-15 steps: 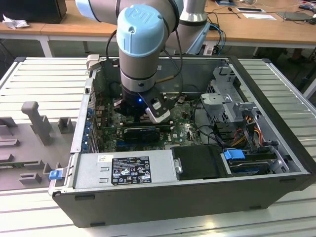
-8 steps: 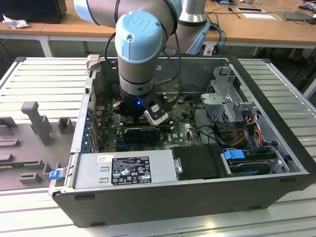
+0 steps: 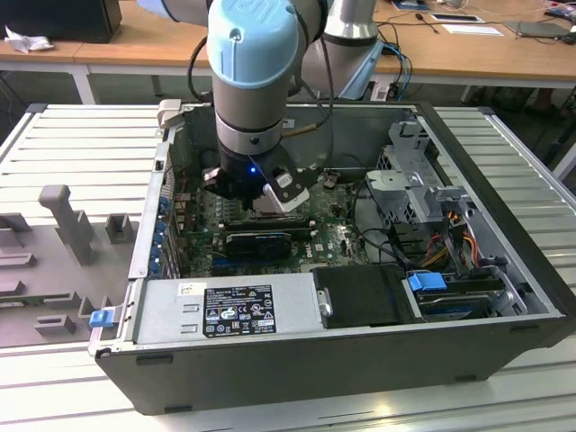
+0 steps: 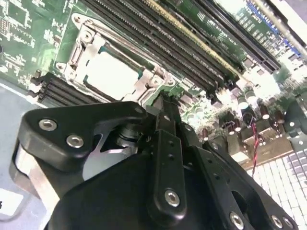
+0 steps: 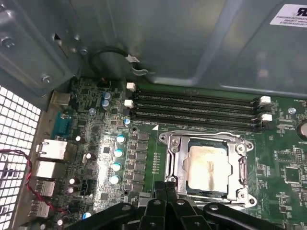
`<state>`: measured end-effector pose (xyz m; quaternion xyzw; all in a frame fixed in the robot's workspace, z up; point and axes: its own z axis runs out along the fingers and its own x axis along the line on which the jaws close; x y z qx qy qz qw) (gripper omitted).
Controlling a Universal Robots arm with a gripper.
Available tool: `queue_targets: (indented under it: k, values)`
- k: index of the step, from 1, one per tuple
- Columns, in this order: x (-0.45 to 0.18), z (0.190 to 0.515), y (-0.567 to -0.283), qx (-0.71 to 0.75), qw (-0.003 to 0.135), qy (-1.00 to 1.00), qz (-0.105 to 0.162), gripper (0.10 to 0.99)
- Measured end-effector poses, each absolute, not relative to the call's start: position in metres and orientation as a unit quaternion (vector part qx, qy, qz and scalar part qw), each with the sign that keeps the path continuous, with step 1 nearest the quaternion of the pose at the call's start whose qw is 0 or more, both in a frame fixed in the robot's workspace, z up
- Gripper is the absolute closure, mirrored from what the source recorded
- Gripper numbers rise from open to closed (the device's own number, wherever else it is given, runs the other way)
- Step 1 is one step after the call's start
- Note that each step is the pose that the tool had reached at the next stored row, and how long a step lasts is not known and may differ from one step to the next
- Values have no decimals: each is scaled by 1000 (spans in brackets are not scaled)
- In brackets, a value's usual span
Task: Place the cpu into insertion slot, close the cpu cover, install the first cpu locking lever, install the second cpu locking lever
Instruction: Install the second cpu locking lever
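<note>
Currently the arm reaches down into the open computer case (image 3: pixel 504 270), its gripper (image 3: pixel 270 193) low over the green motherboard (image 3: pixel 333 243) toward the exterior view's left of the case interior. In both wrist views the black fingers (image 5: pixel 165 196) are pressed together with no gap and nothing between them: clenched and empty, tips at the socket's edge.

Findings at the socket:
- The cpu (image 5: pixel 206 167) lies seated in the insertion slot (image 5: pixel 170 165), silver-grey top facing up, green edge visible at its border; the second wrist view shows the same pale chip (image 4: pixel 112 72) square in its recess.
- The cpu cover (image 5: pixel 242 165) appears to lie flat over the chip as a metal frame, the chip showing through its window. I judge it closed.
- Whether either locking lever is latched cannot be determined from these views.

Adjacent to the socket, long black memory slots (image 5: pixel 192 108) run along its far side, unoccupied as far as can be seen.

Assessment: placement is complete, cover closure likely complete; the two levers look to be the remaining work, and the fingertips sit where one would be worked
</note>
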<state>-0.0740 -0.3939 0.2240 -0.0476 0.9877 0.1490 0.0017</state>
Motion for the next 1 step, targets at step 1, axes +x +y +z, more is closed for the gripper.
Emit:
queue_targets:
  k: [1]
  values:
    - [-74,224,-394,-48,2,988,149,980]
